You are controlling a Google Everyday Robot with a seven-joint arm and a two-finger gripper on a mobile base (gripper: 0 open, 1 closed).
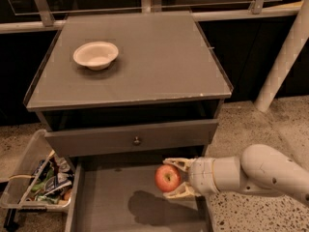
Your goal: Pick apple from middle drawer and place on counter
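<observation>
The red apple (167,178) with yellowish patches is held between the two pale fingers of my gripper (173,178). It hangs in the air above the right part of the open middle drawer (120,202), and its shadow falls on the drawer's grey floor. My white arm (251,173) reaches in from the right. The counter (145,62) is the flat grey-brown cabinet top above and behind the gripper.
A white bowl (95,55) sits on the counter's left rear part. A closed drawer front with a round knob (137,140) is just above the open drawer. A clear bin of packets (41,180) stands on the floor at left. A white post (285,52) leans at right.
</observation>
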